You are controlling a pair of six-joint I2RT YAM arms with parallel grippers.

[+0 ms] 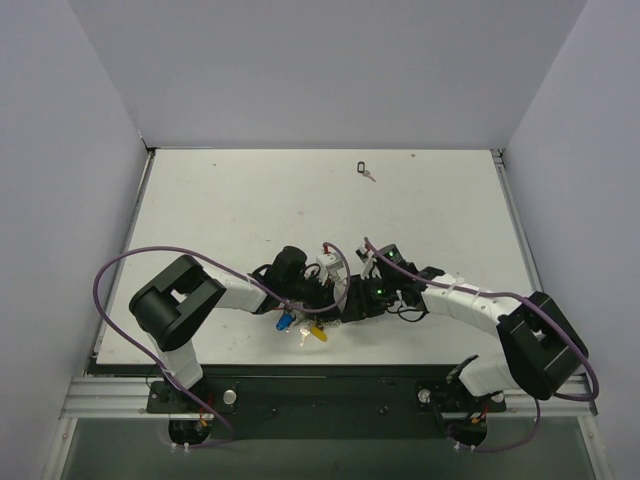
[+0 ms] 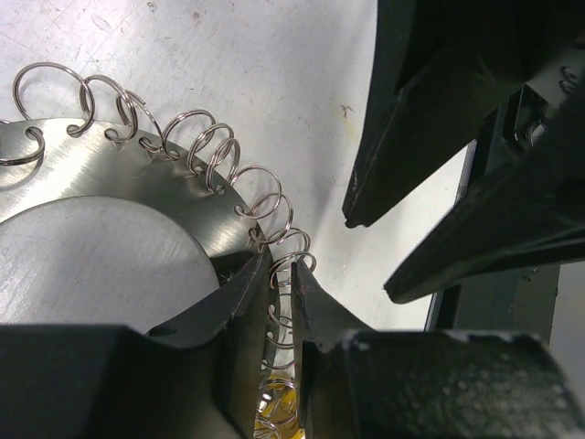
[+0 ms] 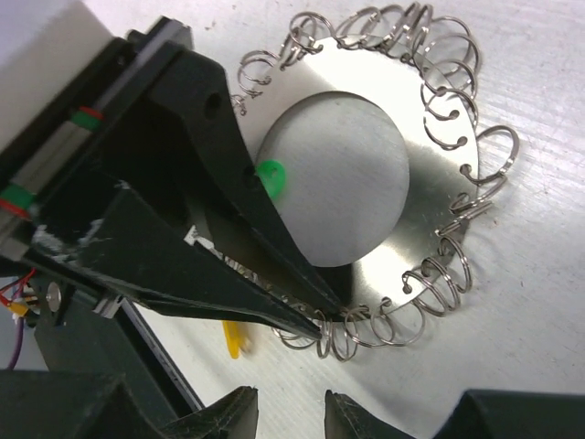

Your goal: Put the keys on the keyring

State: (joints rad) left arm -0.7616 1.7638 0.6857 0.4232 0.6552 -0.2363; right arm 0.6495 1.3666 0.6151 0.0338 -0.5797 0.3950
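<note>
Table (image 1: 250, 200), centre of the near edge: the left gripper (image 2: 274, 285) is clamped on the rim of the keyring (image 3: 416, 229). The right gripper (image 3: 291, 409), jaws apart, hovers just beside it. A blue key (image 3: 271, 176) and a yellow key (image 3: 235, 338) sit by the left gripper. A black key (image 1: 366, 171) lies well apart.

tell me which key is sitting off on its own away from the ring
The black-headed key, alone near the far edge of the table. The blue-headed key and yellow-headed key lie close by the keyring.

White table (image 1: 250, 200) with 1 black key (image 1: 365, 170)
</note>
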